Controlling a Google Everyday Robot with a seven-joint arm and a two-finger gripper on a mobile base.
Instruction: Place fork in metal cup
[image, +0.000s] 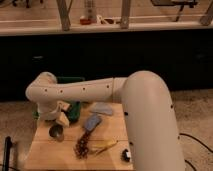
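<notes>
The metal cup (56, 132), small, round and dark inside, stands on the left of the wooden table (47, 156). My gripper (61, 116) hangs just above and slightly right of the cup, fingers pointing down, open, with nothing visible between them. A thin yellowish utensil (104, 146) that looks like the fork lies flat near the table's front middle, well right of the gripper. My cream arm reaches in from the right and hides the table's right side.
A green bin (75, 109) stands at the back left, right behind the gripper. A blue-grey item (92, 121) and a grey one (102, 107) lie mid-table. A brown item (82, 146) lies by the fork, and a small black thing (125, 155) at the front right.
</notes>
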